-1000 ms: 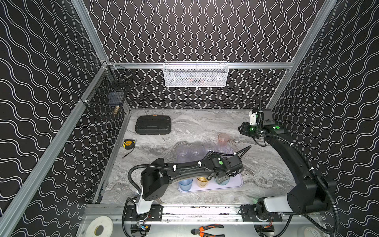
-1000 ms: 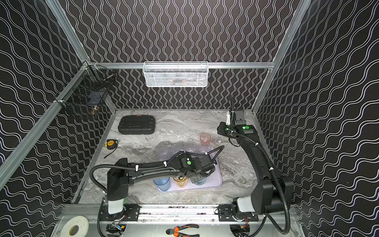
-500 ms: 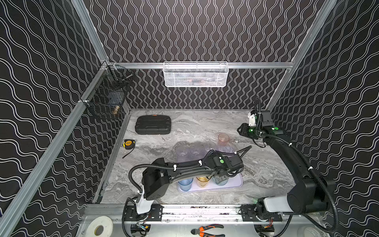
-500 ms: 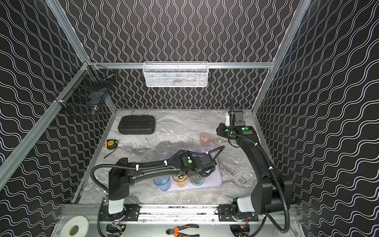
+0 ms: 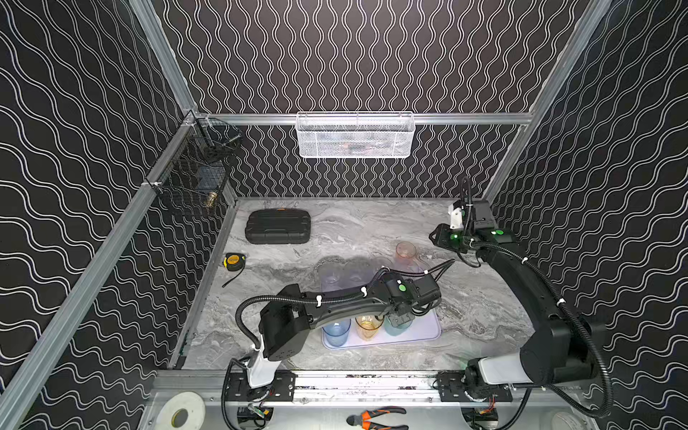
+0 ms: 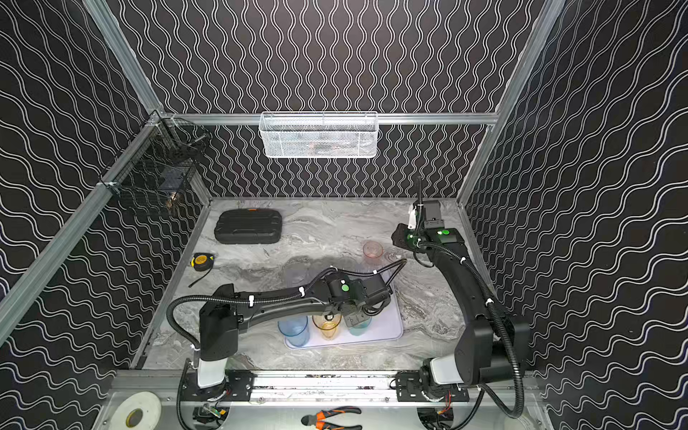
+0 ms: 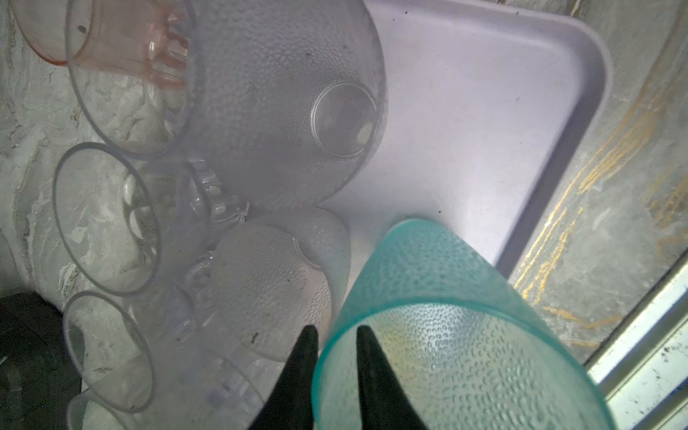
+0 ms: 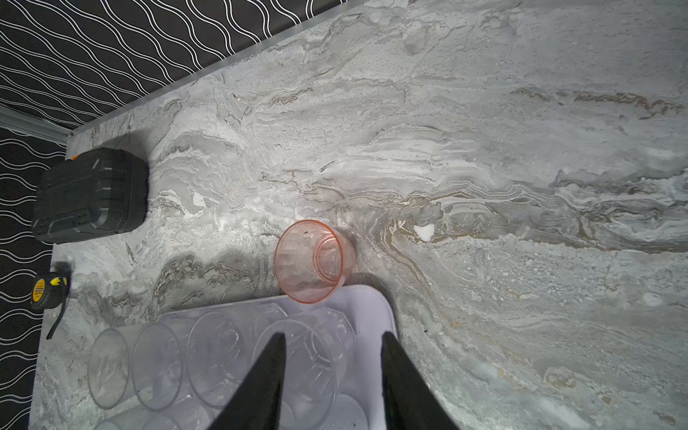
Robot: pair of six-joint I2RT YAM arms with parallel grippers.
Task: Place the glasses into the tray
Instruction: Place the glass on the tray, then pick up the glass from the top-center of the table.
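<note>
The lilac tray lies at the front middle of the table. A blue glass, an amber glass and a teal glass stand upright along its near edge. My left gripper straddles the rim of the teal glass, one finger inside and one outside, parted with a gap beside the wall. Several clear glasses fill the tray's far part. A pink glass stands on the table just beyond the tray's far right corner. My right gripper hangs open above that corner, holding nothing.
A black ribbed case lies at the back left and a yellow tape measure near the left wall. A white wire basket hangs on the back rail, a black wire basket on the left wall. Pliers lie below the front rail.
My left gripper's fingers have parted from their pinch on the teal glass's rim. The right arm has drifted slightly left; the teal glass has moved slightly left, the other glasses have not moved.
</note>
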